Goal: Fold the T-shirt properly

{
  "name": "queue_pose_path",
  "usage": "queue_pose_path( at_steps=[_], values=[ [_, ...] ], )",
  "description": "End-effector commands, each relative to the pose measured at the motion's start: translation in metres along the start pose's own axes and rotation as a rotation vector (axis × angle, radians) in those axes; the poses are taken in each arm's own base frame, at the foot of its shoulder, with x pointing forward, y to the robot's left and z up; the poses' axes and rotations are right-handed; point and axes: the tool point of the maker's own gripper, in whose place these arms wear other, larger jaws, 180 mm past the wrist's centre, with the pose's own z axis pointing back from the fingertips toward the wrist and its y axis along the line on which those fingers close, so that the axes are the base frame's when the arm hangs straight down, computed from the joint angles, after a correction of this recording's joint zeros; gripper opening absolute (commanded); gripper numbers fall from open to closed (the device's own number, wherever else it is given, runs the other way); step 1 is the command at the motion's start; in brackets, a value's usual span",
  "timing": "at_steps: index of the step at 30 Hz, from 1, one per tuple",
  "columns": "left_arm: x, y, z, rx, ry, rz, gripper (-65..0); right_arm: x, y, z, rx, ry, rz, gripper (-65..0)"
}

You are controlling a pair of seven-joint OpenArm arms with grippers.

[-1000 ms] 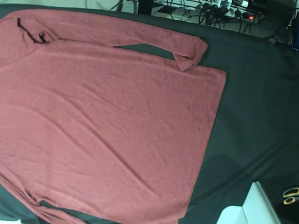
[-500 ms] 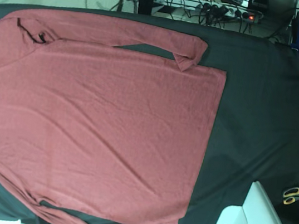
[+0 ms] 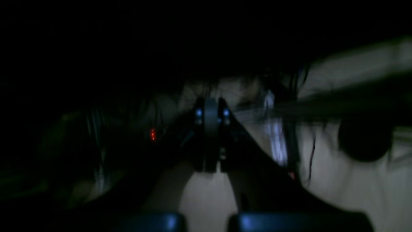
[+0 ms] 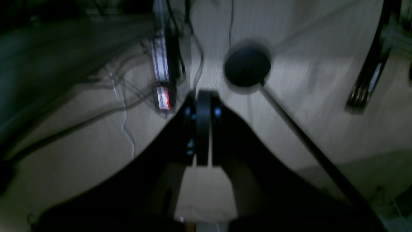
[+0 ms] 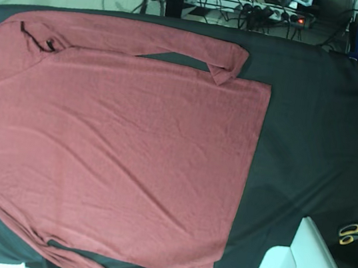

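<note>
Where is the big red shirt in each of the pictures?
Base view: the shirt lies spread flat on the black cloth, filling the left and middle of the picture.
Left wrist view: not in it; only the shut left gripper over a dim pale floor.
Right wrist view: not in it; only the shut right gripper.
Shared landmark: cables on the pale floor show in all three views.

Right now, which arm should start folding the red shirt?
Probably the right. The T-shirt lies mostly on the base view's left, the right arm's side. Both the right gripper and left gripper are shut, away from it, facing the floor.
</note>
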Motion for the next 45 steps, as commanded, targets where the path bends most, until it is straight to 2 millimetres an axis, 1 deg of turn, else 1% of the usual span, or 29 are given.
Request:
queue_pose_path(
  at_steps=[1,3,4,6,8,10,11,13,15,16,17,18,19,20,22,24,25,26,28,31,33,34,36,38,39,42,43,45],
  values=[
    [0.014,0.01,0.008,0.023,-0.043,0.024,-65.0,0.011,-0.002,0.01,-0.003,-0.044,-0.005,-65.0],
    [0.042,0.024,0.014,0.066,-0.118,0.107,-65.0,0.035,-0.003,0.023,-0.003,-0.116,-0.01,-65.0],
    [0.061,0.037,0.018,0.091,-0.166,0.139,-65.0,0.048,-0.004,0.029,0.0,-0.152,-0.03,-65.0],
    [0.084,0.051,0.023,0.117,-0.226,0.189,-65.0,0.066,-0.019,0.037,-0.009,-0.207,-0.113,-64.4],
    [0.107,0.063,0.025,0.134,-0.285,0.217,-65.0,0.089,-0.033,0.039,0.016,-0.27,-0.25,-64.1],
    [0.12,0.067,0.025,0.131,-0.318,0.219,-65.0,0.105,-0.053,0.042,0.033,-0.324,-0.377,-64.1],
    [0.127,0.067,0.025,0.126,-0.335,0.218,-65.0,0.114,-0.058,0.044,0.06,-0.355,-0.423,-64.1],
    [0.138,0.065,0.024,0.119,-0.363,0.22,-65.0,0.13,-0.066,0.052,0.13,-0.423,-0.437,-63.9],
    [0.138,0.061,0.022,0.108,-0.338,0.226,-64.7,0.15,-0.068,0.06,0.216,-0.482,-0.411,-63.8],
    [0.14,0.059,0.02,0.1,-0.327,0.227,-57.9,0.155,-0.069,0.062,0.245,-0.494,-0.408,-62.4],
    [0.141,0.057,0.016,0.094,-0.312,0.232,-50.8,0.159,-0.075,0.064,0.27,-0.497,-0.406,-60.0],
    [0.14,0.056,0.013,0.091,-0.297,0.236,-45.6,0.164,-0.079,0.065,0.29,-0.502,-0.409,-57.3],
    [0.138,0.055,0.011,0.09,-0.279,0.24,-41.1,0.166,-0.085,0.063,0.31,-0.501,-0.42,-53.3],
    [0.135,0.054,0.009,0.089,-0.267,0.246,-38.8,0.166,-0.091,0.06,0.325,-0.49,-0.432,-48.9],
    [0.135,0.053,0.009,0.09,-0.265,0.249,-38.5,0.166,-0.109,0.055,0.339,-0.477,-0.469,-37.4],
    [0.135,0.053,0.009,0.092,-0.267,0.254,-38.5,0.158,-0.13,0.046,0.334,-0.453,-0.501,-26.7],
    [0.137,0.053,0.008,0.093,-0.275,0.256,-38.5,0.154,-0.142,0.041,0.322,-0.446,-0.524,-24.0],
    [0.14,0.052,0.006,0.087,-0.278,0.257,-38.5,0.151,-0.151,0.037,0.315,-0.441,-0.546,-23.6],
    [0.141,0.043,0.004,0.034,-0.282,0.262,-38.5,0.141,-0.177,0.027,0.288,-0.408,-0.571,-24.0],
    [0.144,0.025,0.003,-0.071,-0.292,0.267,-40.3,0.134,-0.197,0.013,0.267,-0.361,-0.563,-23.9],
    [0.148,0.015,0.002,-0.117,-0.306,0.283,-43.3,0.133,-0.211,0.008,0.246,-0.355,-0.573,-23.9],
    [0.147,0.013,0.001,-0.122,-0.309,0.296,-45.4,0.133,-0.217,0.005,0.239,-0.358,-0.584,-23.9],
    [0.144,0.011,-0.004,-0.116,-0.308,0.321,-50.0,0.135,-0.224,0.0,0.242,-0.369,-0.606,-23.9],
    [0.139,0.011,-0.007,-0.108,-0.296,0.333,-53.6,0.133,-0.23,-0.005,0.243,-0.367,-0.629,-23.9],
    [0.137,0.011,-0.008,-0.108,-0.291,0.335,-54.8,0.136,-0.232,-0.007,0.247,-0.373,-0.64,-23.9],
    [0.137,0.008,-0.009,-0.115,-0.29,0.336,-55.3,0.132,-0.239,-0.015,0.256,-0.354,-0.675,-23.9],
    [0.136,0.008,-0.009,-0.115,-0.29,0.337,-55.3,0.135,-0.24,-0.017,0.263,-0.354,-0.685,-23.9],
    [0.137,0.008,-0.009,-0.114,-0.292,0.337,-55.3,0.133,-0.239,-0.022,0.275,-0.343,-0.705,-23.9]
  ],
)
